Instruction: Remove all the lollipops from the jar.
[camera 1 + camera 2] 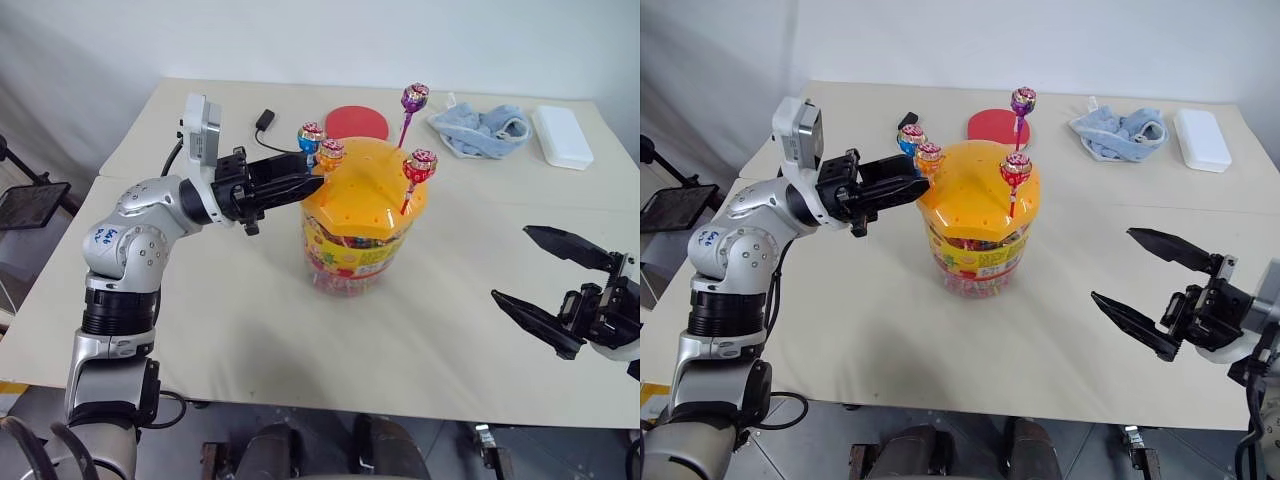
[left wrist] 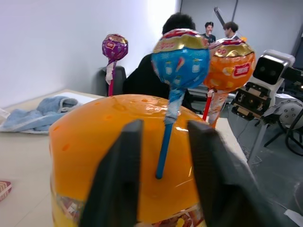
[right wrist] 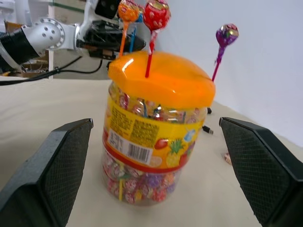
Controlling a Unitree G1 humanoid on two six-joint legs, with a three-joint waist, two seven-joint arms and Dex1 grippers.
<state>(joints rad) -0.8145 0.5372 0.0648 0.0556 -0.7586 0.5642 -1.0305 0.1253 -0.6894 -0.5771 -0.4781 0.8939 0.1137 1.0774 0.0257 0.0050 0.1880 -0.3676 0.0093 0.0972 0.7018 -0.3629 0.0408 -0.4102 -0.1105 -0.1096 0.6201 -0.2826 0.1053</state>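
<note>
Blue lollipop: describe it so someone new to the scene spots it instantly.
Find the jar with the orange domed lid mid-table. Four lollipops stand in the lid; the blue lollipop is at the edge nearest the left gripper, its blue stick between the fingers. The orange lollipop stands right beside it; only this one has a blue wrapper.

A robotics lab, by the look of it: a plain beige table [image 1: 230, 330] against bare white walls, camera tripod gear [image 1: 25, 200] at far left, and people [image 2: 222, 30] standing among equipment in the background.
</note>
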